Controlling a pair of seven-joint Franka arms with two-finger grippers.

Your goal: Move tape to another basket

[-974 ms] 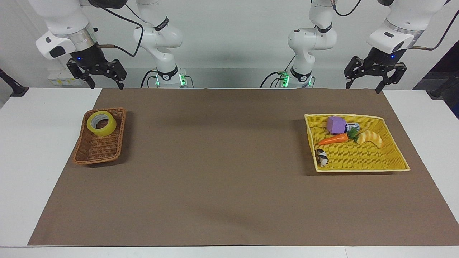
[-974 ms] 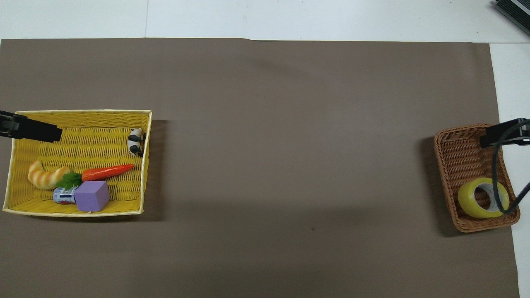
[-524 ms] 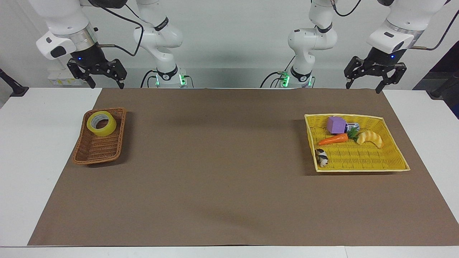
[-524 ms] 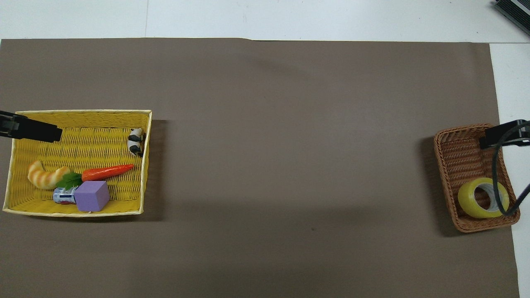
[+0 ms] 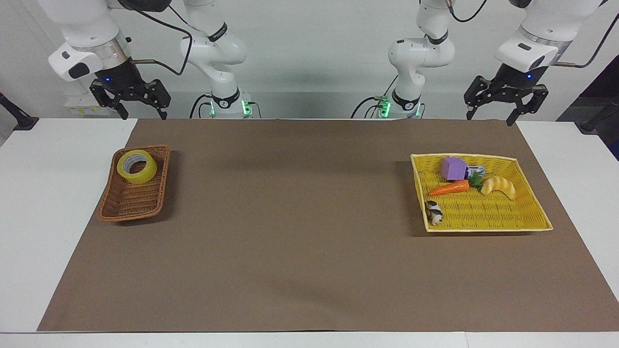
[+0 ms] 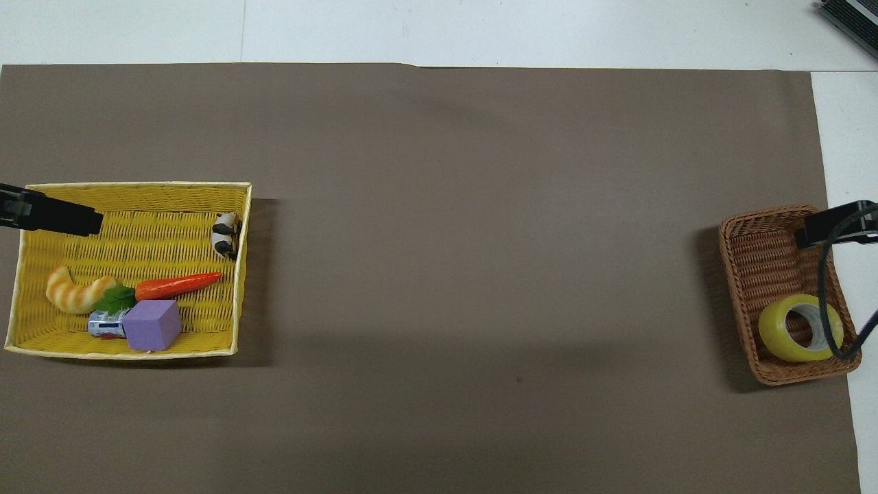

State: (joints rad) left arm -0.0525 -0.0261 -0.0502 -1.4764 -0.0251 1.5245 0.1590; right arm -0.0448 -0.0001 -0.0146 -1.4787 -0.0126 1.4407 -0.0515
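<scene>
Tape (image 5: 137, 166), a roll of translucent yellow packing tape with a pale inner ring, lies flat in the brown wicker basket (image 5: 131, 203) at the right arm's end of the table, in the end of the basket nearer to the robots. The basket sits on the brown mat (image 5: 300, 241), close to the mat's edge.

Raised in the air over the right arm's end of the table, about midway between front and back, the right gripper (image 5: 141, 113) hangs with its fingers spread wide and nothing between them; it touches neither the tape nor the basket. The left gripper (image 5: 489, 116) hangs likewise at the other end, fingers wide apart and empty, high above the yellow tray. In the overhead view only one dark fingertip of each shows at the side edges.

At the left arm's end of the mat lies a flat yellow woven tray (image 5: 488, 224). It holds a purple cube (image 5: 453, 167), a small silver can (image 5: 476, 170) just beside the cube, a toy carrot (image 5: 449, 188), a croissant toy (image 5: 500, 186) and a small black-and-white figure (image 5: 434, 212) against the tray's wall.
</scene>
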